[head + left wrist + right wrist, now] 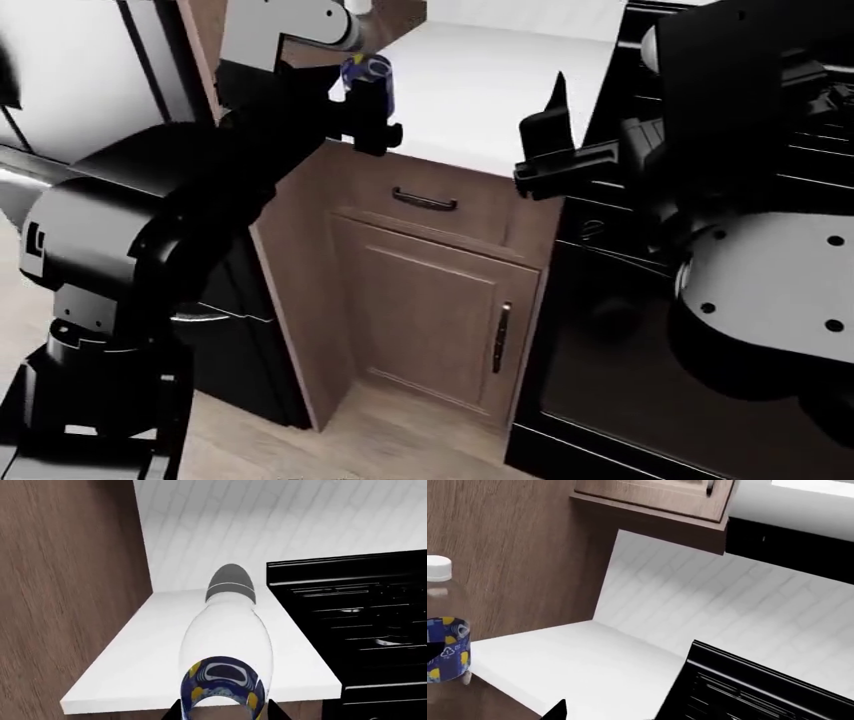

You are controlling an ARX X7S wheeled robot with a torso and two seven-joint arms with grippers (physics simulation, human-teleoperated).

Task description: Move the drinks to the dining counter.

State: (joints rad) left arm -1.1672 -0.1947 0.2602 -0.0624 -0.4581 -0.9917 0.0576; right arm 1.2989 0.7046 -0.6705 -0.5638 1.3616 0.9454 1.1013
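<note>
Left gripper [363, 128] is clamped around the labelled middle of a clear plastic bottle [227, 645] — likely light and slippery. Right gripper [554, 150] hangs spread, empty.

Left arm raised and reaching forward, left gripper [363, 112] clamped around the bottle [368, 82], above the worktop's [467, 90] front edge. Right arm bent, right gripper [550, 150] parted and unladen beside that edge.
</note>
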